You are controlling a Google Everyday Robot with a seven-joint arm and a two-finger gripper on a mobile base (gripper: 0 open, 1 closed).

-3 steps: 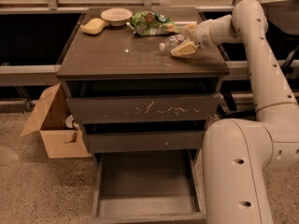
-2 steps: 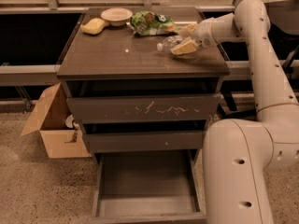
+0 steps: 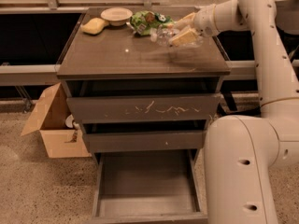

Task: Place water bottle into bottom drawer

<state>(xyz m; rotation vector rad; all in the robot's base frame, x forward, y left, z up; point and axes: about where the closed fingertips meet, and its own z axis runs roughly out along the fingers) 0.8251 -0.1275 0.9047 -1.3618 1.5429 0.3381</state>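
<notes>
While the bottom drawer (image 3: 147, 183) stands pulled open at the frame's lower centre, the gripper (image 3: 183, 29) at upper right has its fingers closed around the water bottle (image 3: 163, 34), which lies sideways just above the cabinet top (image 3: 117, 50).

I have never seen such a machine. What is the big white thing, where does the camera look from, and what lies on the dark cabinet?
The big white thing is a mobile robot with one jointed white arm. There is a single camera, which looks down on the front of the dark grey-brown cabinet. Its mounting is not known. At the arm's end is the tool, over the right rear of the cabinet top, its two fingers closed on a small clear plastic water bottle. Also on top are a yellow sponge-like lump, a round white bowl and a green crinkled bag. The deep bottom drawer is pulled open. A brown cardboard box stands on the floor.
</notes>
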